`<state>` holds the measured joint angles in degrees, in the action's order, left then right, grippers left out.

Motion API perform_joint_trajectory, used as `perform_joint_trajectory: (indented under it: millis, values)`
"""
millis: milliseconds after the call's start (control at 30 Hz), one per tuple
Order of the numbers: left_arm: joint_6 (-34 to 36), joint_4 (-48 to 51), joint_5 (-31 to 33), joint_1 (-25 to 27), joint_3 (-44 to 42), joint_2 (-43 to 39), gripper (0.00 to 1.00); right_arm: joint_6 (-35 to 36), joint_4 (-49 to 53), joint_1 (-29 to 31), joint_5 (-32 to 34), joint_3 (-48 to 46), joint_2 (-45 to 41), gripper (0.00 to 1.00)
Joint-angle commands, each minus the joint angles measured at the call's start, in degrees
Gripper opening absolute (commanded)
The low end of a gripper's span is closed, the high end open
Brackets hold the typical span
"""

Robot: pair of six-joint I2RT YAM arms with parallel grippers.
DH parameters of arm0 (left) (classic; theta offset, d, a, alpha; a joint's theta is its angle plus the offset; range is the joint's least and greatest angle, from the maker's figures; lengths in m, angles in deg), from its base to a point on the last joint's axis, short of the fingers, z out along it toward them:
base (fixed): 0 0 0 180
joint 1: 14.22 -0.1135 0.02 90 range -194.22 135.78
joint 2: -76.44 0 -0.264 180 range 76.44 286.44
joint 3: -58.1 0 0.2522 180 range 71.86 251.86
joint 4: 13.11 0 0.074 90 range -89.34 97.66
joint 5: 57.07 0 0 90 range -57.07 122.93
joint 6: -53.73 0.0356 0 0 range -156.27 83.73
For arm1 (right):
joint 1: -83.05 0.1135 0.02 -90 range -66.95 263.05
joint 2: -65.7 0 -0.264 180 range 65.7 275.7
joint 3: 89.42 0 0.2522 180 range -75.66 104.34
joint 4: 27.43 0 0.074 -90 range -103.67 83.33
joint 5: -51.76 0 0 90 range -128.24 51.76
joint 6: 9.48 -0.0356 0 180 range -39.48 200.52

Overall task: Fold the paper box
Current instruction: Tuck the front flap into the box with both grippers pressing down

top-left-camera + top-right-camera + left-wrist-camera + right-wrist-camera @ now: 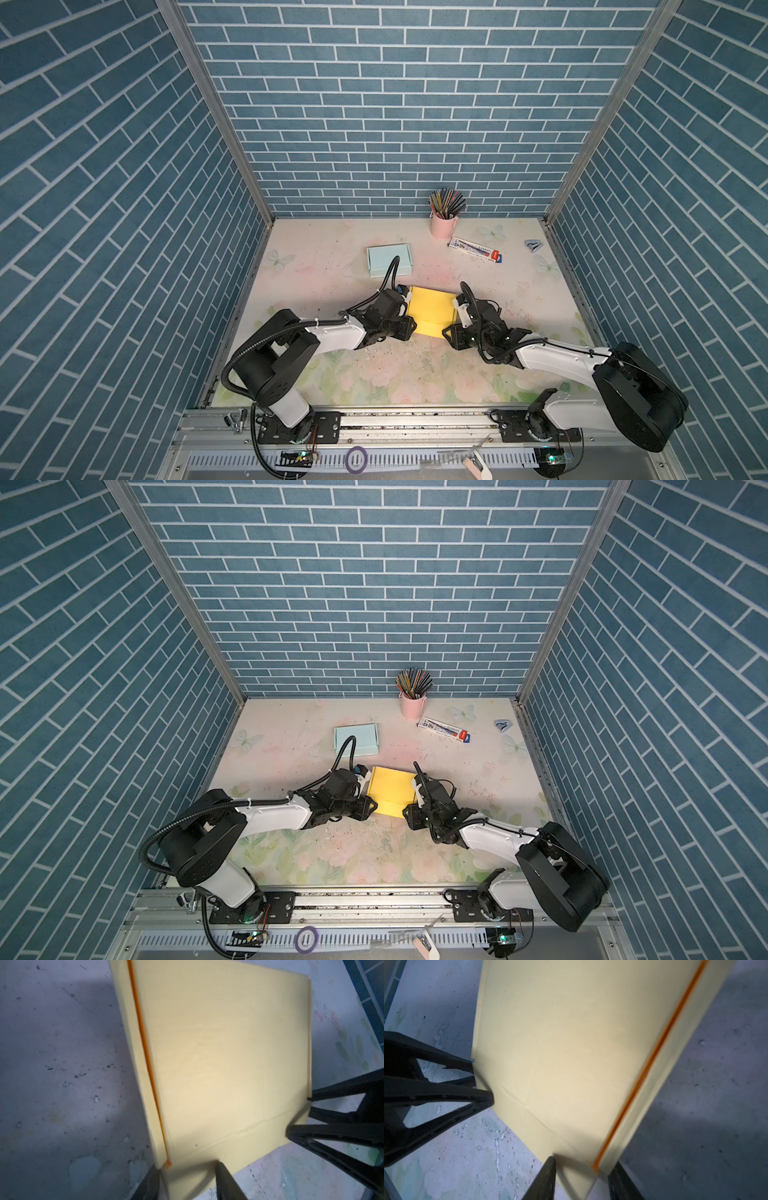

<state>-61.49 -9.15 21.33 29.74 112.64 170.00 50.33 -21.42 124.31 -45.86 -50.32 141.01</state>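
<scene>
**Yellow box flanked at both near corners**

The box (430, 307) is seen lying at the middle of the table (332, 257), between the two arms. Its broad panel is laid flat. A near flap (428, 329) is set off by a crease, and along each side a narrow strip is marked off by an orange line (145, 1053).

The left gripper (187, 1164) is placed at the box's near left corner. In the left wrist view its jaws are seen apart, with the end of the near flap lying between them; whether the paper is pinched cannot be told. The right gripper (584, 1161) is placed likewise at the near right corner, jaws apart astride the other end of the flap, and a firm grip cannot be told there either.

Farther back and to the left, apart from the yellow one, a blue box (388, 259) is seen. A pink cup (444, 226) filled with pencils is stood by the back wall, and a pen pack (476, 249) is laid just beside it.
</scene>
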Motion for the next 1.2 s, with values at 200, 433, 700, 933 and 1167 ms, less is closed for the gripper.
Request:
perform_joint_trajectory:
  millis: [200,433,700,933,1167]
  values:
    - [0.4,-3.2,0.0,-0.3,-0.6,0.6,0.41,-1.6,-1.7,0.2,0.0,0.6,0.4,0.39]
    - [-0.7,-3.9,-1.3,-0.3,-2.7,-1.8,0.41,-2.5,-1.0,0.1,-0.3,0.8,-2.4,0.39]
    - [-2.5,-4.4,-2.8,-0.3,-3.9,-4.3,0.41,-1.7,0.4,-0.1,1.8,1.4,-1.5,0.39]
    - [-3.9,-6.7,-3.4,-0.3,-4.6,-3.0,0.41,-1.4,-0.5,-1.1,2.3,1.4,0.1,0.39]
    - [-3.6,-7.3,-3.4,-0.3,-3.5,-1.7,0.41,-1.3,-1.0,-1.4,2.3,1.6,1.1,0.39]
